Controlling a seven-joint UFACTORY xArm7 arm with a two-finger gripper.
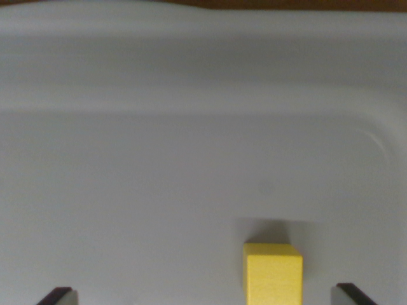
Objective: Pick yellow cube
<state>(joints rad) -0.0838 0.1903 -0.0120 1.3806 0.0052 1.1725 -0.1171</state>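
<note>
Well below spread fingertips | gripper point(203, 295) wide apart, holding nothing | yellow cube point(272, 273) right of centre, untouched | white tray point(191, 159)

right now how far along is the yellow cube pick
Done: the claw is open and brought over the white tray, with the yellow cube still well below its fingertips, though nearer the wrist view's right one. In hand: lining up on the cube. Left: centre on it, lower, close and lift; nothing is gripped yet.
</note>
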